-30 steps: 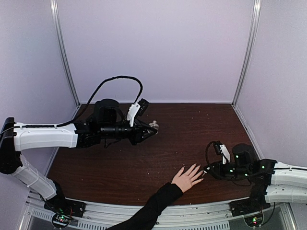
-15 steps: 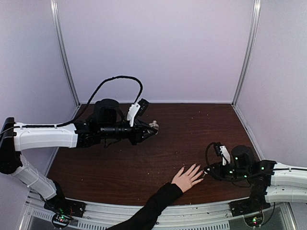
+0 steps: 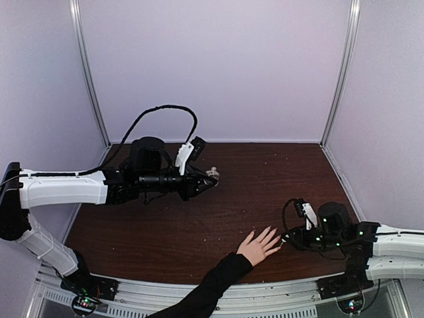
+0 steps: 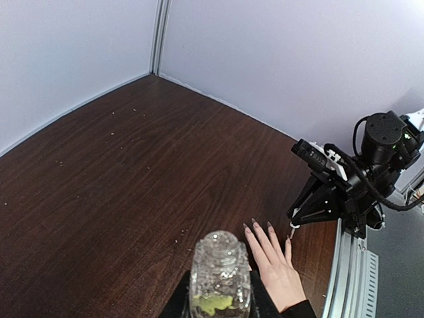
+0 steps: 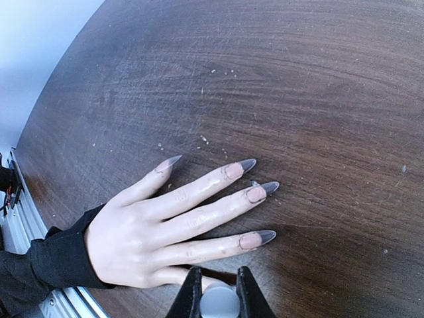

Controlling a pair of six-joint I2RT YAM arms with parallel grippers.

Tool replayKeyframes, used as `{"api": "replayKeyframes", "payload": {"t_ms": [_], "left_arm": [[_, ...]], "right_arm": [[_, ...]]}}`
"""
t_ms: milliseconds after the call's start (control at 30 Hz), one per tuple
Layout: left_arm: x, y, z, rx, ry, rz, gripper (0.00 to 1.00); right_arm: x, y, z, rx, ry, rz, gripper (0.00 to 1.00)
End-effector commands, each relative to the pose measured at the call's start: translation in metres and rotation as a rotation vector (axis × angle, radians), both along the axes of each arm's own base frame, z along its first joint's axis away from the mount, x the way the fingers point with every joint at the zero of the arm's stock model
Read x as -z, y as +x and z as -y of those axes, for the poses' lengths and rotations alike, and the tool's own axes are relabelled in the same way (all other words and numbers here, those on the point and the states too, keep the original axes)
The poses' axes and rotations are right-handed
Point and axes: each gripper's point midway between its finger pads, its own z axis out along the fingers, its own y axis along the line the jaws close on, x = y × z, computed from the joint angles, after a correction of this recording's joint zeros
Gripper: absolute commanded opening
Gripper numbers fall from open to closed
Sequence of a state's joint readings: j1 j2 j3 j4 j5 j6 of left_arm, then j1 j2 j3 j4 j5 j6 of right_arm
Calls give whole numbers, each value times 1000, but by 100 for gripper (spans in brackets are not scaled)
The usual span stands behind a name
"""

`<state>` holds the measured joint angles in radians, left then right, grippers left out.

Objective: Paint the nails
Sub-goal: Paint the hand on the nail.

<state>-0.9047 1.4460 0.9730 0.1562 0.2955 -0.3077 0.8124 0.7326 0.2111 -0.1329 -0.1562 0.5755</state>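
Observation:
A light-skinned hand (image 3: 258, 246) with a black sleeve lies flat, fingers spread, near the table's front edge. Its nails (image 5: 264, 235) are long and pointed, pink with grey tips. My right gripper (image 3: 285, 238) is shut on a small grey brush cap (image 5: 219, 303), right over the nearest finger, which it partly hides. In the left wrist view a white brush tip (image 4: 292, 232) hangs by that fingertip. My left gripper (image 3: 209, 177) is shut on a clear glass bottle (image 4: 220, 268) holding yellow-green liquid, held above the table's back middle, far from the hand (image 4: 278, 268).
The dark brown wooden table (image 3: 265, 172) is walled by pale panels at the back and sides. Small pale specks (image 5: 205, 139) lie on the wood near the fingers. A metal rail (image 3: 278, 291) runs along the front edge.
My right gripper has barely moved, staying at the fingertips. The left arm, the bottle and the hand have not moved.

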Motion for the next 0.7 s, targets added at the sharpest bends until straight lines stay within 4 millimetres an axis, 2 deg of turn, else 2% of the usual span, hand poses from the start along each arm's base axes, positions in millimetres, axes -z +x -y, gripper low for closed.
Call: {"api": "replayKeyframes", "payload": {"t_ms": [0, 667], "left_arm": [[-26, 5, 5, 6, -69, 43, 0], [-25, 4, 5, 9, -68, 45, 0]], "right_arm": [[-1, 2, -4, -5, 13, 15, 0], [4, 4, -5, 5, 6, 1, 0]]}}
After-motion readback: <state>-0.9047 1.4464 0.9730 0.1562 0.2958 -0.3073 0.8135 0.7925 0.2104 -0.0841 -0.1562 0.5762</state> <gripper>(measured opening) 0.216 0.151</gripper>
